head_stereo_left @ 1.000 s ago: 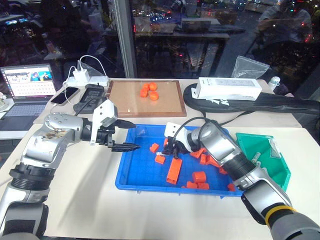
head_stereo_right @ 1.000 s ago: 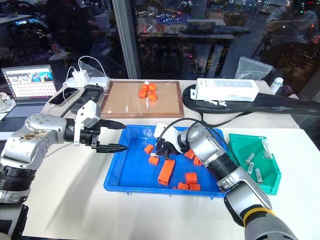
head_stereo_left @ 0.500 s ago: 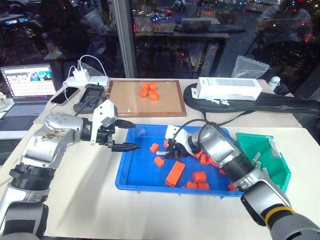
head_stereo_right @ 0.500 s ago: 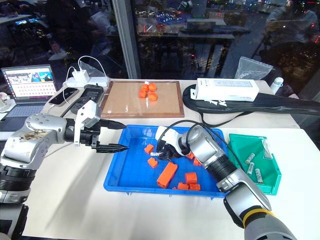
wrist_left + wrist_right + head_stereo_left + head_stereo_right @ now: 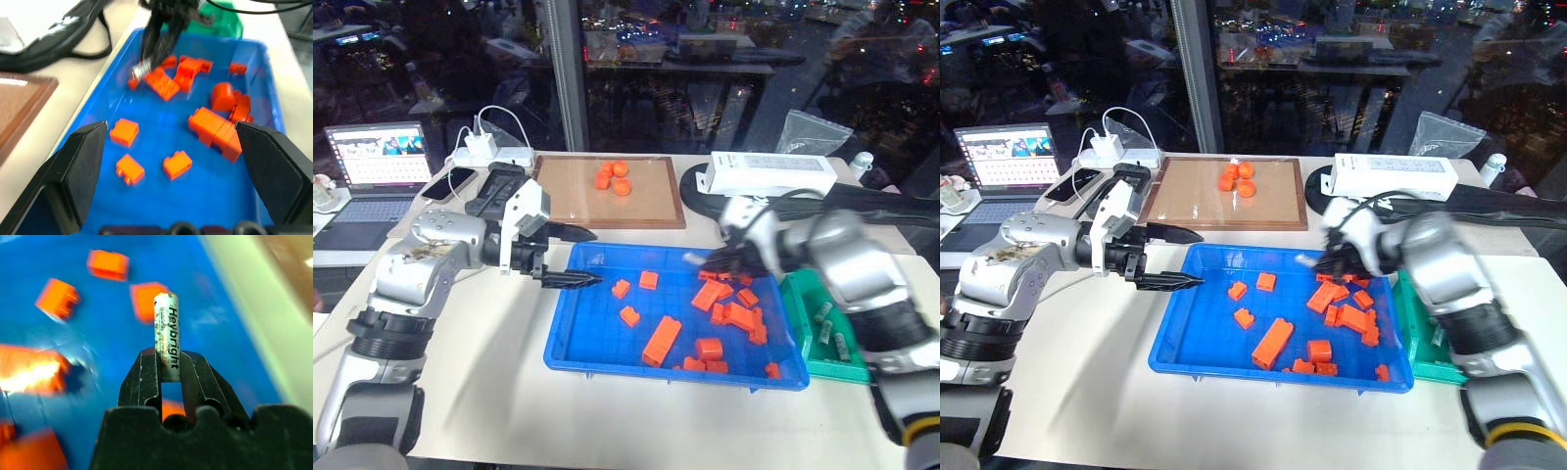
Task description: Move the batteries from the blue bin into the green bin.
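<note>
Right gripper (image 5: 167, 367), two black fingers, hovering over the right half of the large shallow bright blue plastic bin (image 5: 597, 338), jaws clamped on one slim grey-silver printed battery (image 5: 166, 335). Gripping it near one end, most of the cylinder sticking out past the fingertips. Likely handling as light, rigid and smooth: prone to pivoting or slipping from an end grip, so better pinched near mid-length. Sitting on the desk, touching the blue bin's right wall, the smaller green plastic bin (image 5: 803, 313) already holding other batteries (image 5: 831, 329). Left gripper (image 5: 570, 257) hanging over the blue bin's left rim, jaws standing apart, holding nothing. Lying scattered in the blue bin, orange plastic blocks (image 5: 662, 339). Nowhere in sight: any further batteries among the blocks. Partly hiding the green bin, the right arm.
</note>
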{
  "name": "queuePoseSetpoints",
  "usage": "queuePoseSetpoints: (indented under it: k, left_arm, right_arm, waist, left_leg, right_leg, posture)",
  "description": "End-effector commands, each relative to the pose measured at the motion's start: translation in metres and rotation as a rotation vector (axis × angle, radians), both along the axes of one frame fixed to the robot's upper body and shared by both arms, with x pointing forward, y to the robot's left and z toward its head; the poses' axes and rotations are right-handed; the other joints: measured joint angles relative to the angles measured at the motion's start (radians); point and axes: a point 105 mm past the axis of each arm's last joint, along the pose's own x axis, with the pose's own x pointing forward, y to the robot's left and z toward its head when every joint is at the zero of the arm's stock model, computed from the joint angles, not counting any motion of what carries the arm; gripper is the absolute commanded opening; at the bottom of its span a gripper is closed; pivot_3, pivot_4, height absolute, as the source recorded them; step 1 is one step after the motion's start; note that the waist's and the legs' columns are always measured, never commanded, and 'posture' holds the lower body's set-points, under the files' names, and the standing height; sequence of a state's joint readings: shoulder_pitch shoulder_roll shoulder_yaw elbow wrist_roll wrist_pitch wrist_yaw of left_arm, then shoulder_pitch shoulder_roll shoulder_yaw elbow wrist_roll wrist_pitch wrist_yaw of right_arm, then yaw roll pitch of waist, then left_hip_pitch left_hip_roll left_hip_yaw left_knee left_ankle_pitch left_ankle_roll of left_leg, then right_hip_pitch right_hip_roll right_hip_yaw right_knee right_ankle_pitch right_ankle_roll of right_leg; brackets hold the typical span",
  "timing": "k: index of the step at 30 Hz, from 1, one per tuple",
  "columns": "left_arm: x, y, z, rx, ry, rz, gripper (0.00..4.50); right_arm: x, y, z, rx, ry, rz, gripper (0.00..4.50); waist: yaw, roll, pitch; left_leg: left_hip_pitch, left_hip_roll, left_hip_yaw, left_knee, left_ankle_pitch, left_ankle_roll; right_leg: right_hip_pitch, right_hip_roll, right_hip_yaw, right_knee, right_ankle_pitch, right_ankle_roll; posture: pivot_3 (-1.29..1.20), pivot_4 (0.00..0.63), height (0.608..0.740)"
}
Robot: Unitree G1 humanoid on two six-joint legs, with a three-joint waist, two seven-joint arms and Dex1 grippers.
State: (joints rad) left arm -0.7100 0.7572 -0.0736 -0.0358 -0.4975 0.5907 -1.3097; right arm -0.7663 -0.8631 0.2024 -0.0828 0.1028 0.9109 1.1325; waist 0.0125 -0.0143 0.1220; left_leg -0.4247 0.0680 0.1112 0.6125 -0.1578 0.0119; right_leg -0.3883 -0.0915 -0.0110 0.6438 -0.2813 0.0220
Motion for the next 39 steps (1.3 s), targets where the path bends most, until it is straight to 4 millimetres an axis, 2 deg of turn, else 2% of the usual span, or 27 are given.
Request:
queuePoseSetpoints:
  k: [1,4,6,10,14,16,19,22,26,29,31,32,34,36,39]
  left_arm:
    - [0.002,-0.012,0.015,-0.053,-0.03,-0.065,4.5]
    - [0.001,-0.022,0.023,-0.098,-0.024,-0.12,4.5]
    - [0.003,-0.025,0.024,-0.105,-0.025,-0.132,4.5]
    - [0.006,-0.03,0.022,-0.096,-0.029,-0.139,4.5]
    - [0.006,-0.031,0.022,-0.094,-0.029,-0.141,4.5]
    - [0.006,-0.03,0.022,-0.087,-0.031,-0.136,4.5]
    - [0.008,-0.028,0.021,-0.078,-0.044,-0.114,4.5]
    - [0.012,-0.025,0.019,-0.062,-0.053,-0.063,4.5]
    - [0.021,-0.021,0.016,-0.04,-0.119,0.01,4.5]
    - [0.029,-0.015,0.025,-0.11,-0.098,0.095,4.5]
    - [0.032,-0.004,0.034,-0.155,-0.133,0.157,4.5]
    - [0.033,0.0,0.038,-0.172,-0.159,0.188,4.5]
    - [0.034,0.005,0.043,-0.202,-0.178,0.235,4.5]
    - [0.034,0.006,0.045,-0.217,-0.175,0.249,4.5]
    - [0.031,0.008,0.052,-0.26,-0.185,0.282,4.5]
  right_arm:
    - [-0.018,-0.043,0.029,-0.012,-0.059,-0.126,0.24]
    - [-0.037,-0.086,0.033,-0.06,-0.036,-0.27,0.24]
    - [-0.047,-0.1,0.028,-0.088,-0.008,-0.33,0.24]
    - [-0.055,-0.114,0.012,-0.111,0.019,-0.41,0.24]
    - [-0.057,-0.112,0.003,-0.081,0.024,-0.429,0.24]
    - [-0.058,-0.115,0.0,-0.078,0.03,-0.449,1.24]
    - [-0.059,-0.116,0.001,-0.087,0.034,-0.451,2.18]
    - [-0.06,-0.119,0.01,-0.085,0.016,-0.457,3.24]
    - [-0.057,-0.128,0.026,-0.069,-0.041,-0.482,4.44]
    - [-0.057,-0.118,0.046,0.02,-0.119,-0.401,4.44]
    - [-0.051,-0.104,0.064,0.017,-0.293,-0.294,4.44]
    - [-0.048,-0.093,0.069,0.012,-0.368,-0.237,4.44]
    - [-0.049,-0.056,0.076,0.155,-0.427,-0.112,4.44]
    - [-0.051,-0.04,0.079,0.228,-0.442,-0.059,4.44]
    - [-0.049,0.004,0.079,0.376,-0.417,0.038,4.44]
  waist:
    - [0.0,0.0,0.0]
    - [0.004,0.0,0.0]
    - [0.001,0.0,0.0]
    - [-0.016,0.0,0.0]
    - [-0.02,0.001,0.0]
    - [-0.02,0.001,0.0]
    - [-0.017,0.001,0.0]
    - [-0.013,0.001,0.0]
    - [-0.008,0.001,0.0]
    - [-0.005,0.001,0.0]
    - [-0.006,0.0,0.001]
    - [-0.009,0.0,0.001]
    - [-0.015,0.0,0.001]
    - [-0.021,0.0,0.001]
    - [-0.021,0.0,0.001]
  left_leg:
    - [0.0,0.0,0.001,0.0,0.0,0.0]
    - [0.0,0.0,0.0,-0.001,0.0,0.0]
    - [0.0,0.0,0.0,-0.001,0.0,0.0]
    - [0.001,0.001,0.0,-0.001,0.0,0.0]
    - [0.002,0.001,0.0,-0.001,0.0,0.0]
    - [0.002,0.0,0.0,-0.001,0.0,0.0]
    - [0.001,0.0,0.0,-0.001,0.0,0.0]
    - [0.001,-0.001,0.0,-0.001,0.0,0.0]
    - [0.001,-0.001,0.0,-0.001,0.0,0.0]
    - [0.001,-0.001,0.0,0.0,0.0,0.0]
    - [0.001,-0.001,-0.001,0.0,0.0,0.0]
    - [0.001,0.0,-0.001,-0.001,0.0,0.0]
    - [0.002,0.0,-0.001,-0.001,0.0,0.0]
    - [0.003,0.0,-0.002,-0.001,0.0,0.0]
    - [0.002,0.0,-0.002,-0.001,0.001,-0.001]
  right_leg:
    - [0.0,0.0,0.001,-0.001,0.0,0.0]
    - [0.0,0.0,0.001,-0.001,0.0,0.0]
    - [0.001,0.0,0.001,-0.002,0.0,0.0]
    - [0.001,0.001,0.002,-0.001,0.0,0.0]
    - [0.001,0.001,0.003,-0.001,-0.003,0.006]
    - [0.001,0.001,0.004,-0.001,-0.003,0.006]
    - [0.001,0.001,0.004,-0.001,-0.003,0.006]
    - [0.001,0.0,0.004,-0.001,-0.003,0.006]
    - [0.001,0.0,0.004,-0.002,-0.003,0.006]
    - [0.001,0.0,0.004,-0.002,-0.003,0.005]
    - [0.001,0.0,0.004,-0.002,-0.003,0.005]
    - [0.001,0.001,0.004,-0.002,-0.003,0.006]
    - [0.001,0.001,0.004,-0.002,-0.004,0.007]
    - [0.002,0.002,0.004,-0.001,-0.004,0.008]
    - [0.002,0.002,0.004,0.0,-0.003,0.007]
  posture:
    - [0.0,0.15,0.693]
    - [0.0,0.15,0.693]
    - [0.0,0.15,0.693]
    - [0.0,0.15,0.693]
    - [0.0,0.15,0.693]
    - [0.0,0.15,0.693]
    - [0.0,0.15,0.693]
    - [0.0,0.15,0.693]
    - [0.0,0.15,0.693]
    - [0.0,0.15,0.693]
    - [0.0,0.15,0.693]
    - [0.0,0.15,0.693]
    - [0.0,0.15,0.693]
    - [0.0,0.15,0.693]
    - [0.0,0.15,0.693]
